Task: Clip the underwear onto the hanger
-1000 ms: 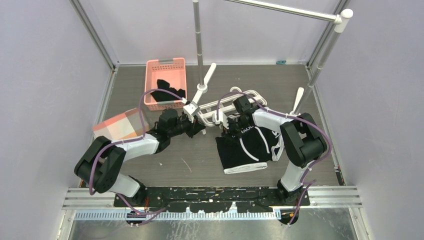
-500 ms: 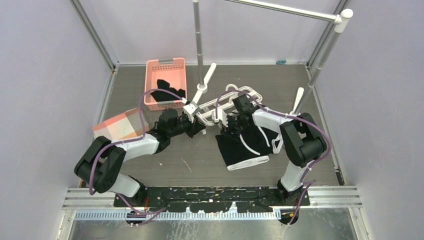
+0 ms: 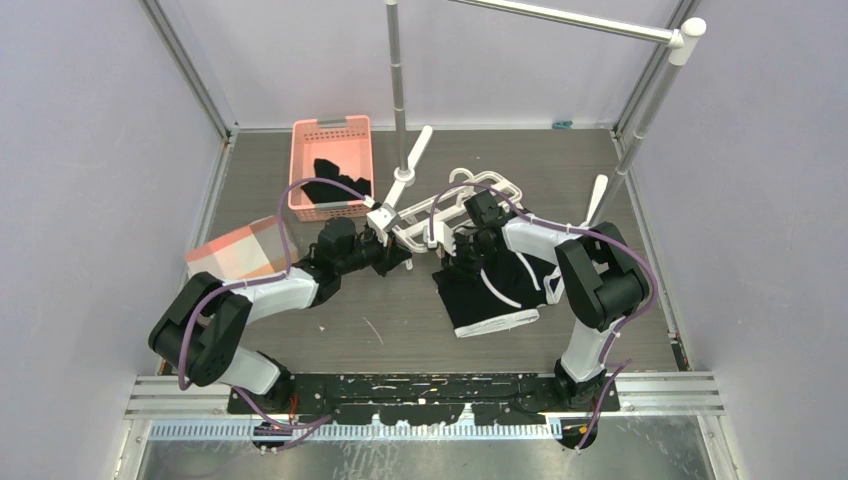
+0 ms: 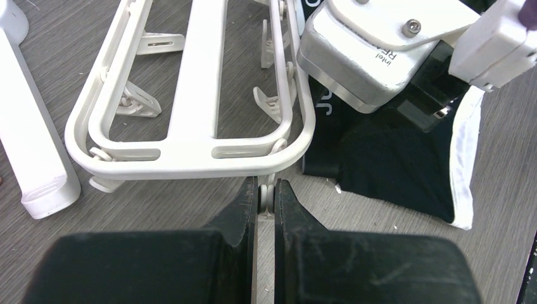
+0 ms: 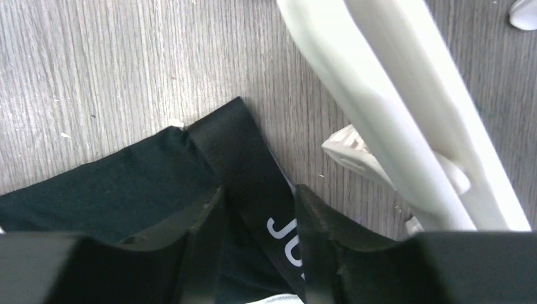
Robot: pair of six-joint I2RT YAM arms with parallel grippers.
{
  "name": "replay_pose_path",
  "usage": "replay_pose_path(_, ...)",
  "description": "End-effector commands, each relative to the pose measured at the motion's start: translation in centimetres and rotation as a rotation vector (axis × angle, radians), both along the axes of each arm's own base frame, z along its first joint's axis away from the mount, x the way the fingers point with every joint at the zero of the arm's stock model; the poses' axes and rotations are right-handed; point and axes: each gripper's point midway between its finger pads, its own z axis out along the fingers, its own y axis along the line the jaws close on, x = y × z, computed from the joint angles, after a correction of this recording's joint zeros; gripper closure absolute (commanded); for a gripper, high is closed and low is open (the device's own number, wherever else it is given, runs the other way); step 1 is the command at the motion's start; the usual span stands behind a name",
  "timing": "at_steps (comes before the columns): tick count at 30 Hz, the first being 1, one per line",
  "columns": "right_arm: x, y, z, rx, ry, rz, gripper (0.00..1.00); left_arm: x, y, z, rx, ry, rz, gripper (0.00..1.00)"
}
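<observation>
The white hanger [image 3: 440, 205] is held up off the table between my arms. My left gripper [image 3: 395, 252] is shut on a small clip [image 4: 266, 197] at the hanger's near end rail [image 4: 190, 161]. The black underwear [image 3: 490, 295] with white piping lies right of the hanger. My right gripper [image 3: 462, 250] is closing on its lettered waistband [image 5: 247, 158], its fingers [image 5: 329, 221] astride the band beside the hanger rail [image 5: 392, 107]. The left wrist view shows the underwear [image 4: 392, 164] under the right wrist housing [image 4: 380, 44].
A pink basket [image 3: 332, 165] holding plain black garments stands at the back left. The grey rail stand's pole [image 3: 397, 80] and white feet [image 3: 412, 158] [image 3: 597, 195] rise just behind the hanger. A pink-and-white box [image 3: 240, 250] sits left of my left arm.
My right gripper has begun closing on the underwear's waistband, and the garment has shifted a little. The hanger's far end shifted slightly. The left arm has not moved.
</observation>
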Motion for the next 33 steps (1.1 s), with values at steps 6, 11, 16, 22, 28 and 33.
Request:
replay_pose_path(6, -1.4, -1.4, -1.3, -0.084, 0.044, 0.020, 0.85, 1.1, -1.1, 3.8, -0.069, -0.110, -0.022, 1.00)
replay_pose_path(11, -2.2, -0.8, 0.3, -0.038, 0.019, 0.035, 0.96, 1.0, -1.0, 3.9, -0.069, -0.110, -0.020, 1.00)
replay_pose_path(16, -2.8, 0.1, 3.2, 0.063, -0.081, 0.052, 0.99, 1.1, -1.2, 4.4, -0.083, -0.110, -0.017, 1.00)
replay_pose_path(22, -4.5, 1.8, 5.3, 0.172, -0.268, 0.158, 0.99, 1.0, -1.2, 4.7, -0.093, -0.112, -0.020, 1.00)
replay_pose_path(28, -5.2, 3.1, 6.2, 0.229, -0.488, 0.257, 0.99, 0.9, -1.1, 4.9, -0.095, -0.116, -0.019, 1.00)
replay_pose_path(33, -4.7, 4.4, 8.7, 0.346, -0.600, 0.238, 0.99, 0.8, -1.2, 5.0, -0.098, -0.113, -0.028, 1.00)
